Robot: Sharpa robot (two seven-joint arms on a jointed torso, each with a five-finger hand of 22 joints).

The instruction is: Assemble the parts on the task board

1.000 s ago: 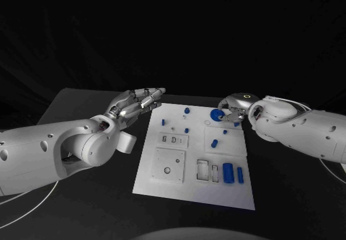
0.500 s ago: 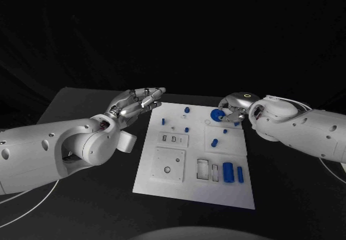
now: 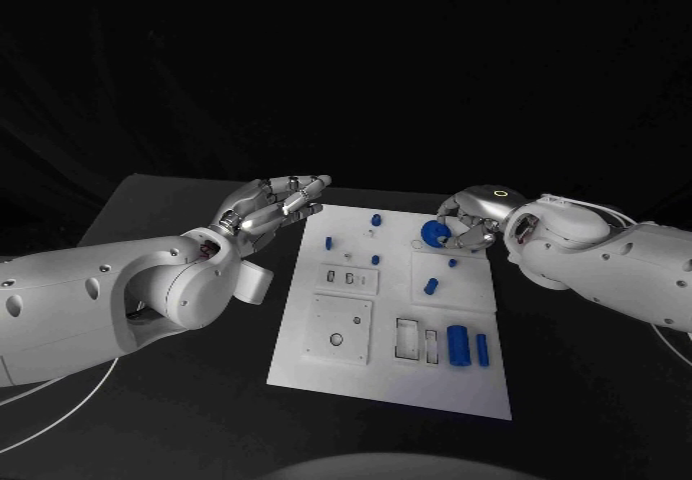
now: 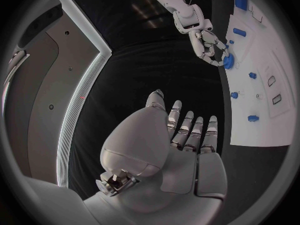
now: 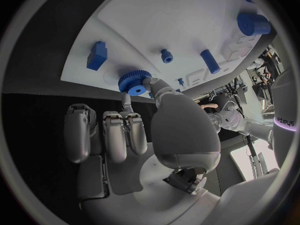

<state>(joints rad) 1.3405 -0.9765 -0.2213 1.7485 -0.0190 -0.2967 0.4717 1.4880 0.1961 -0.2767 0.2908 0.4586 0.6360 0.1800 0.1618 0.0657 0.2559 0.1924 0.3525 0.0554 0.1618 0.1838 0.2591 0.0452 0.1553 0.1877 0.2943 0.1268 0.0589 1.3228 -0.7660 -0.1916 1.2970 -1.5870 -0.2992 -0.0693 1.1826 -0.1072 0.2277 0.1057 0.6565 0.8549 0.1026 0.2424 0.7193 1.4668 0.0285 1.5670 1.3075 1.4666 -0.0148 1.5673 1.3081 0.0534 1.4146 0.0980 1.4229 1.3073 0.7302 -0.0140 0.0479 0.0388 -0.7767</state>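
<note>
The white task board (image 3: 361, 372) lies in the middle of the black table. A blue gear (image 3: 430, 230) sits at its far right corner, and my right hand (image 3: 469, 216) pinches it between thumb and a finger. The right wrist view shows those fingertips (image 5: 127, 99) on the gear's (image 5: 133, 81) toothed rim, just above the board (image 5: 175, 20). My left hand (image 3: 271, 210) hovers beside the board's far left corner, fingers stretched out and holding nothing. The left wrist view shows it (image 4: 181, 145) flat and open, with the right hand (image 4: 206, 42) on the gear (image 4: 228, 61) beyond.
On the board lie a thick blue cylinder (image 3: 457, 344) and a thin blue bar (image 3: 482, 348) near the right edge, a blue peg (image 3: 428, 288), and several small blue pieces farther back (image 3: 375, 218). A white square plate (image 3: 339, 328) sits near the left.
My right arm has shifted slightly to the right while its hand stays on the gear. The left hand has not moved.
</note>
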